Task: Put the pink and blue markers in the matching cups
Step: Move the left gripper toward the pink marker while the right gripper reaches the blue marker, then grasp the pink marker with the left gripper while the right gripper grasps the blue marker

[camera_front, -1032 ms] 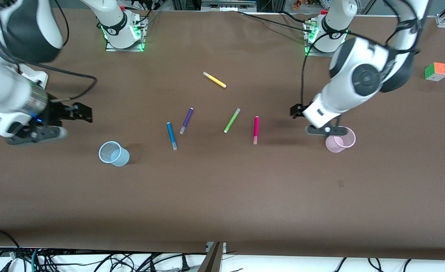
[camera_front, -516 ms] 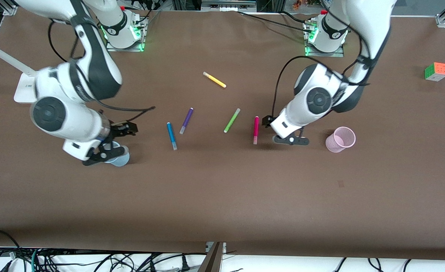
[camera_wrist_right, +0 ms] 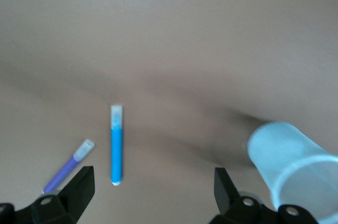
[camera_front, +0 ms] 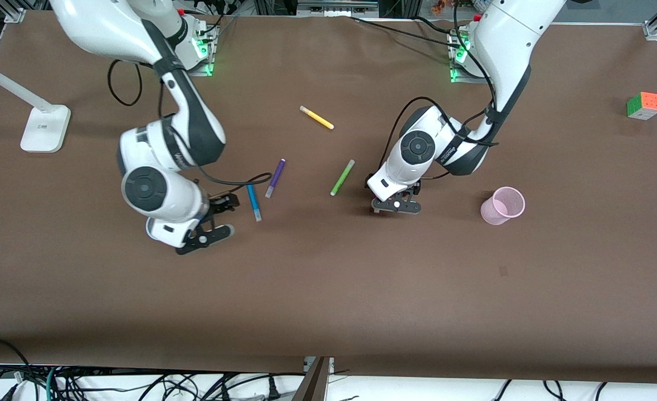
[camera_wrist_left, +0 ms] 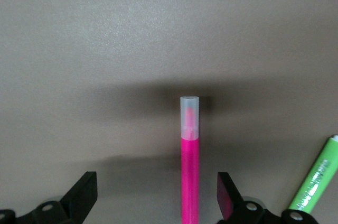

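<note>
Left wrist view: left gripper [camera_wrist_left: 156, 192] wide open, empty, straddling pink marker [camera_wrist_left: 189, 176], axis crosswise to jaws. Right gripper [camera_wrist_right: 153, 189] open, empty, beside blue marker [camera_wrist_right: 116, 150].

A: Where does the front view look from?

B: From high across the table [camera_front: 328, 289], facing both arm bases along the top edge. It is far enough to take in the whole brown surface.

A: And the wrist views?

B: Each looks down from close above the table. In the left wrist view a pink marker [camera_wrist_left: 189, 171] runs up from the bottom centre. The right wrist view shows a blue marker [camera_wrist_right: 116, 145] at centre left.

A: What do views share?

B: That blue marker [camera_front: 253, 201] also shows left of centre in the front view.
</note>
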Available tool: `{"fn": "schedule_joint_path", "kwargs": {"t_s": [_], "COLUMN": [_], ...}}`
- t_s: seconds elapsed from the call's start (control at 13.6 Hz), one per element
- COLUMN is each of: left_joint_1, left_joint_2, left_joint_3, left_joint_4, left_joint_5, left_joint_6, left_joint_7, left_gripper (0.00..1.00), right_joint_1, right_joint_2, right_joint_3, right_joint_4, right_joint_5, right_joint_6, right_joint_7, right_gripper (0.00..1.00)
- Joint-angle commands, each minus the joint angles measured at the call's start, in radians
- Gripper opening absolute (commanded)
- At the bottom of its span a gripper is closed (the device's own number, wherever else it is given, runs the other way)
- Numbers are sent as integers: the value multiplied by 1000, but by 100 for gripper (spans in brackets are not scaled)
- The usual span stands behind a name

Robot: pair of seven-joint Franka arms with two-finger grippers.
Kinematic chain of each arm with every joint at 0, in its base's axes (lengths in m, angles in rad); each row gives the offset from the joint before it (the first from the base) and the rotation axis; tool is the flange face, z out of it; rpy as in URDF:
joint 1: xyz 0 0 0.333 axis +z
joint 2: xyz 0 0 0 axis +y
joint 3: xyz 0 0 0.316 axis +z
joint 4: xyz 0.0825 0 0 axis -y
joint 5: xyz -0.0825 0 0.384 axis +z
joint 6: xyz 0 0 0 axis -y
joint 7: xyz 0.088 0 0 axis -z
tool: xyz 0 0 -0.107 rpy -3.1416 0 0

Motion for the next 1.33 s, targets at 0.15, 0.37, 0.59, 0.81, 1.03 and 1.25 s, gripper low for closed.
{"fn": "schedule_joint_path", "kwargs": {"t_s": [0.15,0.37,0.59,0.81,1.03,1.25], "left_joint_1": [-3,-39,-47,-46,-43,-11], "left_joint_2": [29,61,67,69,67,38], "left_joint_3": [-1,3,5,5,6,3], "left_joint_4": [11,9,7,6,7,9], "left_joint_5": [29,31,37,83,83,83], "left_joint_6": [40,71,79,79,77,47], "left_joint_7": [-19,-63,-79,-79,-79,-79], "left_gripper": [100,100,83,20,0,0], "right_joint_1": [47,58,70,78,93,104], "right_joint_2": [74,95,103,103,103,103], "right_joint_3": [-5,-5,-5,-5,-5,-5], "right_joint_4": [-17,-82,-148,-187,-195,-205], "right_joint_5": [16,16,16,16,16,15], "right_joint_6": [132,248,343,386,387,387], "right_joint_7": [5,5,8,44,83,133], "right_gripper": [100,100,100,100,100,100]}}
